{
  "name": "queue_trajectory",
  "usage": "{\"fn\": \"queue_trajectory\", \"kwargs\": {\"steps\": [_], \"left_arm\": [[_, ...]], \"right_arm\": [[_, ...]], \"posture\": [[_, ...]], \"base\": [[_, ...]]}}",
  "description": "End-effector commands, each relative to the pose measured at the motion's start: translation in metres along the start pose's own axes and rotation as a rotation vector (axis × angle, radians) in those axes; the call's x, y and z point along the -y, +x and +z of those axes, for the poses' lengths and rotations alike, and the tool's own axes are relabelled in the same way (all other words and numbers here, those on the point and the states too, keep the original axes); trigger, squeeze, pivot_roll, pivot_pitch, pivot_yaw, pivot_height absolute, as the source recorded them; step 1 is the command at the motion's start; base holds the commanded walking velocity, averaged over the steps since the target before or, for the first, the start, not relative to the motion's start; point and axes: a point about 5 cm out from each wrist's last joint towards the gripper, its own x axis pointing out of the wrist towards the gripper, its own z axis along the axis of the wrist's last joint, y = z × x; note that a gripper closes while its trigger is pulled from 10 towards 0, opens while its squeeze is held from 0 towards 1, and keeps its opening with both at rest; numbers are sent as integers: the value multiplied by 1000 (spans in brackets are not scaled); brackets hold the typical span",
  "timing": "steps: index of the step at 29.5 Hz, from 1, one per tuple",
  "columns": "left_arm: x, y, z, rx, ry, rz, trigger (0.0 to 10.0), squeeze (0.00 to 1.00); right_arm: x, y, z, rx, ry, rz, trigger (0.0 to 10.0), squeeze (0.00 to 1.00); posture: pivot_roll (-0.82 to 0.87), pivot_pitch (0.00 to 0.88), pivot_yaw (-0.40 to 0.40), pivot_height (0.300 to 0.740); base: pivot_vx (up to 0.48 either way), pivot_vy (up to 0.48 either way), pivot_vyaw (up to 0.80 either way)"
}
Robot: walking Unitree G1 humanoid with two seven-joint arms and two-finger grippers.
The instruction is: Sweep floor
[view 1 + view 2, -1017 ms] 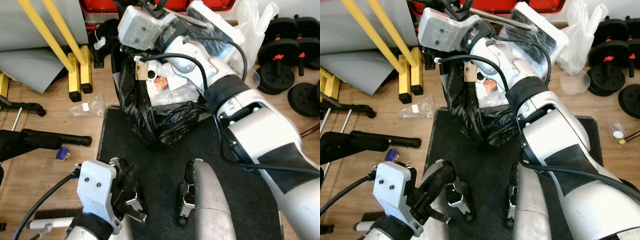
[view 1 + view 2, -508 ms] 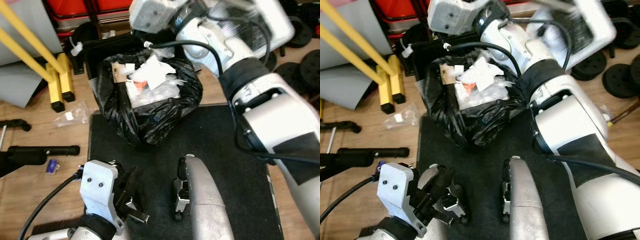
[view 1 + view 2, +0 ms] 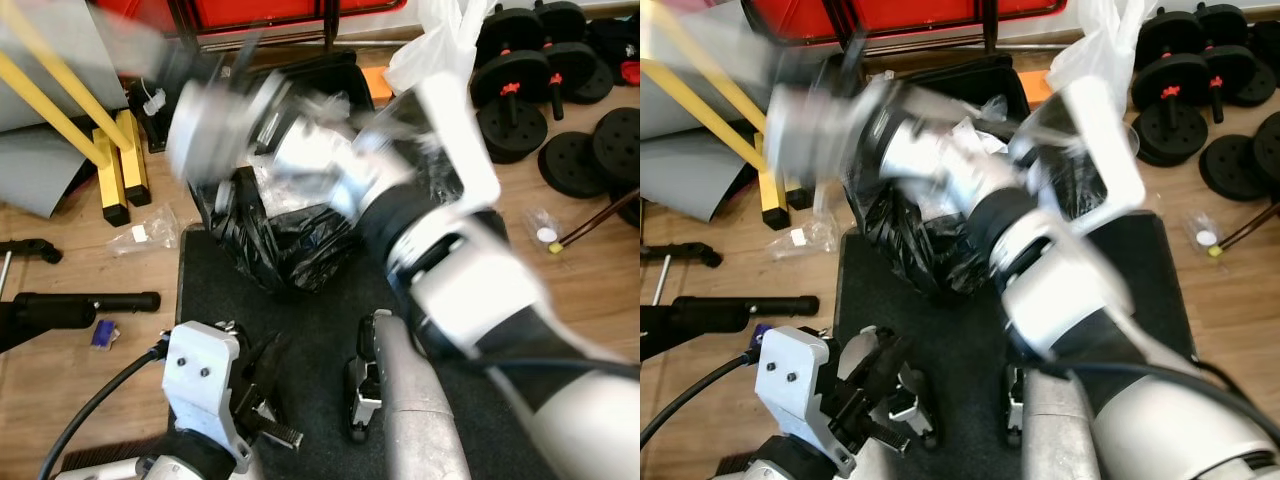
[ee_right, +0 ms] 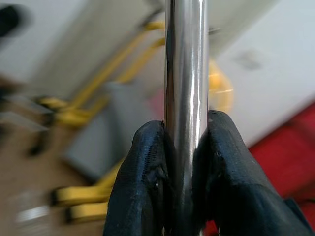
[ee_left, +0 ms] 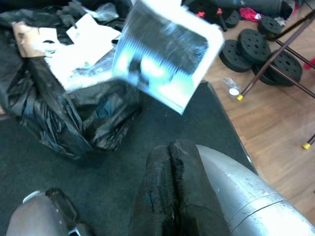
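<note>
Right end effector [image 4: 184, 162], clamping the dustpan's metal handle [image 4: 185, 73], has swung left, blurred.

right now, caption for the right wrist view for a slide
Right gripper clamps a shiny metal handle between its black fingers.

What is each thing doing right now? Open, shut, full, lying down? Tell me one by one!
right gripper: shut on the metal handle.
left gripper: shut, holding nothing.
dustpan: tipped over the trash bag, blurred.
black trash bag: open, stuffed with paper scraps.
black mat: lying flat on the wood floor.
dumbbells: resting on the floor.
</note>
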Motion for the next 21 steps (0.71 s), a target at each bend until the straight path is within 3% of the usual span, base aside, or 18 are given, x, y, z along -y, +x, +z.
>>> {"fn": "queue_trajectory", "kwargs": {"steps": [1, 4, 5, 6, 8, 9, 10, 11, 12, 13, 15, 16, 17, 19, 21], "left_arm": [[-1, -2, -4, -30, 5, 23, 10000, 0], [-1, -2, -4, -29, 6, 24, 10000, 0], [-1, -1, -4, -27, 6, 24, 10000, 0], [-1, -1, -4, -27, 6, 24, 10000, 0], [-1, 0, -4, -24, 7, 22, 10000, 0], [-1, 0, -4, -24, 7, 22, 10000, 0], [-1, 0, -4, -22, 7, 21, 10000, 0], [-1, 0, -4, -22, 7, 21, 10000, 0], [-1, 0, -4, -22, 7, 21, 10000, 0], [-1, 0, -4, -22, 7, 21, 10000, 0], [-2, 0, -5, -23, 9, 21, 10000, 0], [-2, 0, -5, -23, 9, 21, 10000, 0], [-2, 0, -5, -23, 9, 21, 10000, 0], [-3, -1, -5, -25, 11, 19, 10000, 0], [-3, -1, -5, -25, 11, 19, 10000, 0]], "right_arm": [[0, 2, 3, 24, -145, 40, 10000, 0], [0, -1, -2, -5, -176, 29, 10000, 0], [10, -3, -7, -46, -203, -29, 10000, 0], [10, -3, -7, -46, -203, -29, 10000, 0], [52, -12, -14, -100, -218, -240, 10000, 0], [52, -12, -14, -100, -218, -240, 10000, 0], [67, -16, -16, -114, -217, -316, 10000, 0], [67, -16, -16, -114, -217, -316, 10000, 0], [84, -21, -16, -116, -188, -384, 10000, 0], [84, -21, -16, -116, -188, -384, 10000, 0], [111, -28, -11, -92, -172, -478, 10000, 0], [111, -28, -11, -92, -172, -478, 10000, 0], [121, -30, -9, -81, -180, -516, 10000, 0], [152, -31, 7, -25, -286, -621, 10000, 0], [152, -31, 7, -25, -286, -621, 10000, 0]], "posture": [[34, 311, -36, 615], [34, 311, -36, 615], [28, 306, -33, 615], [28, 306, -33, 615], [23, 302, -33, 615], [23, 302, -33, 615], [23, 302, -33, 615], [23, 302, -33, 615], [22, 301, -31, 615], [22, 301, -31, 615], [24, 299, -28, 615], [24, 299, -28, 615], [24, 299, -28, 615], [29, 294, -23, 615], [29, 294, -23, 615]], "base": [[0, 0, 0], [0, 0, 0], [0, 0, 0], [0, 0, 0], [0, 0, 0], [0, 0, 0], [0, 0, 0], [0, 0, 0], [0, 0, 0], [0, 0, 0], [0, 0, 0], [0, 0, 0], [0, 0, 0], [0, 0, 0], [0, 0, 0]]}}
